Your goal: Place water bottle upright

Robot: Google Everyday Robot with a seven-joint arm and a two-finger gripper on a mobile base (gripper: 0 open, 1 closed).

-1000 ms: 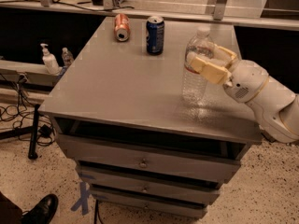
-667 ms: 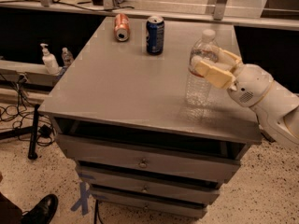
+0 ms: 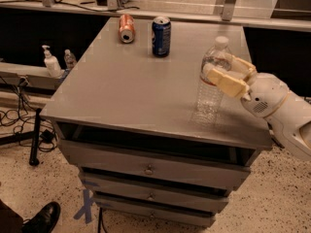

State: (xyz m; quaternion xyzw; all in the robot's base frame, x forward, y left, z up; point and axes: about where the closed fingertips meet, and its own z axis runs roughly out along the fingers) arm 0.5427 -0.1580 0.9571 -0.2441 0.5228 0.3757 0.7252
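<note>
Near the table's [image 3: 121,101] right edge, gripper [image 3: 219,68] fingers [image 3: 228,82] clamp the upright water bottle [image 3: 210,101]; label unreadable.

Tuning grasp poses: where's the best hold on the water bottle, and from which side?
Upper body, at the label band below the shoulder, from the view's right, horizontally. The water bottle stands upright near the table edge on that side, so the approach is open. The gripper sits there now, fingers straddling it.
</note>
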